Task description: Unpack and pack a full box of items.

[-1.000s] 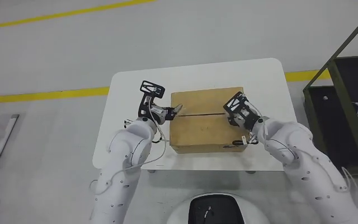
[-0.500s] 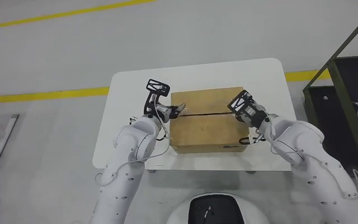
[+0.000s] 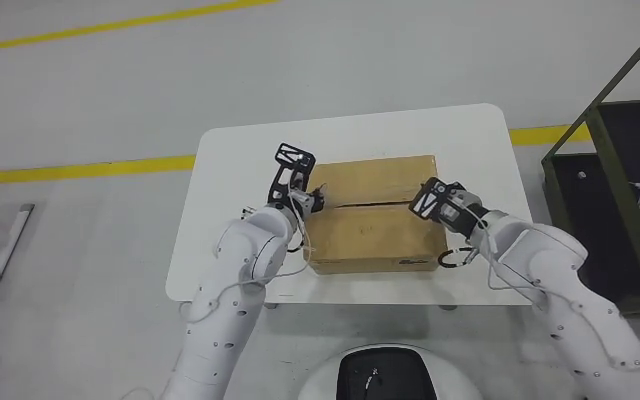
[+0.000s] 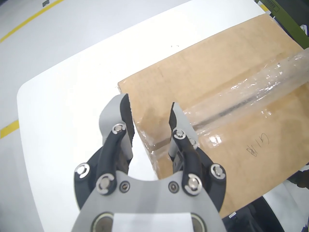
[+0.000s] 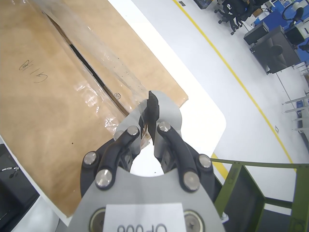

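Box [image 3: 375, 215] sits mid-frame on the table [image 3: 240, 160]. Left gripper [image 3: 318, 193] angles down at its left end, fingers apart, astride the top edge. Right gripper [image 3: 418, 205], at the right end, is pinched together on the tape [image 5: 113, 59].

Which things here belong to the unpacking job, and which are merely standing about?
Job: cardboard box; clear tape along its seam; left gripper; right gripper.
Standing about: green rack; yellow floor line.
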